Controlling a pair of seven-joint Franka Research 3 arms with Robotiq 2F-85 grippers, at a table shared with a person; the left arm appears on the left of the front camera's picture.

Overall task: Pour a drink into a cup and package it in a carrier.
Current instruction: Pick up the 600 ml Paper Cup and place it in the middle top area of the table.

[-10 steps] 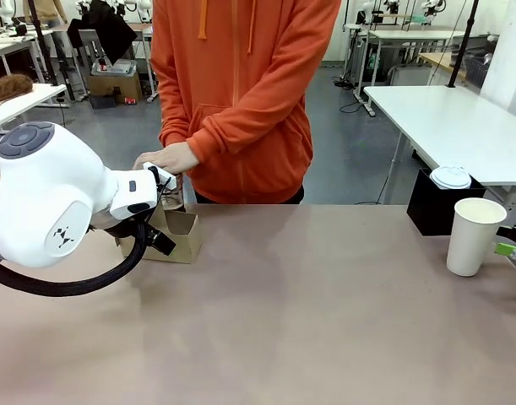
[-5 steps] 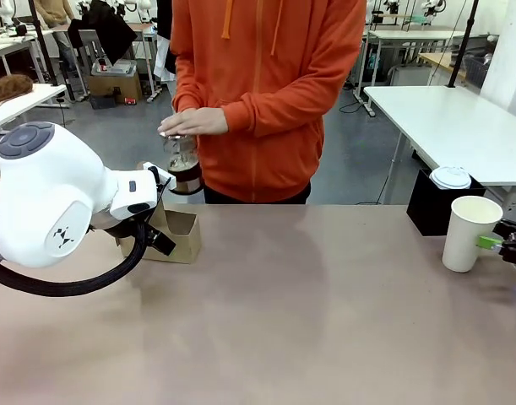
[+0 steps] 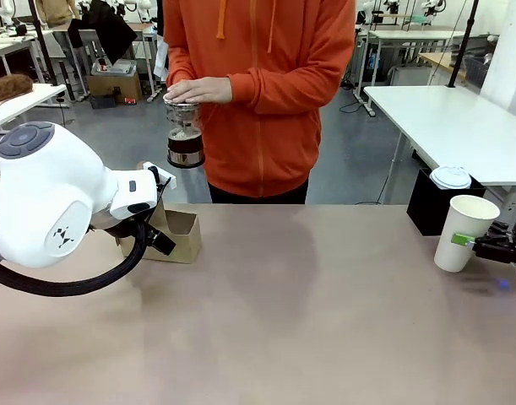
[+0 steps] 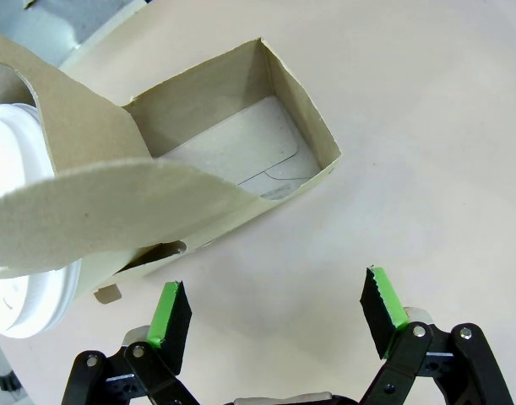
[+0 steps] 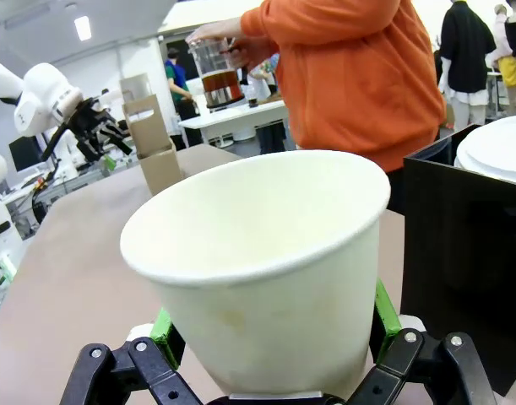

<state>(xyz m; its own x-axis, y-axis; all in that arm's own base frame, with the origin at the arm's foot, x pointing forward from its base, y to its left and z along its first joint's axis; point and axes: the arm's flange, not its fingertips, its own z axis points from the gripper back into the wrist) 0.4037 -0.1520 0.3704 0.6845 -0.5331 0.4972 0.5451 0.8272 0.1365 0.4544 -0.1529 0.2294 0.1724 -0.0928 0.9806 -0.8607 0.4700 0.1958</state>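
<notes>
The tall white paper cup stands at the right end of the bare brown table, just beside a black box with a round white plastic lid on top. The right claw has the cup between its green pads. Its jaws are as wide as they go, and I cannot tell if they squeeze the cup. No drink shows inside the cup, so the pouring is not done yet. The dark brown drink is in a clear glass jug with a metal lid. A person in an orange top holds the jug up in the air, far from the cup, with one hand on its lid. The small brown cardboard carrier sits at the left end of the table. The left claw hangs just beside it, wide open and holding nothing. I think nearly all the job is left: pour, put the lid on, then set the cup in the carrier.
</notes>
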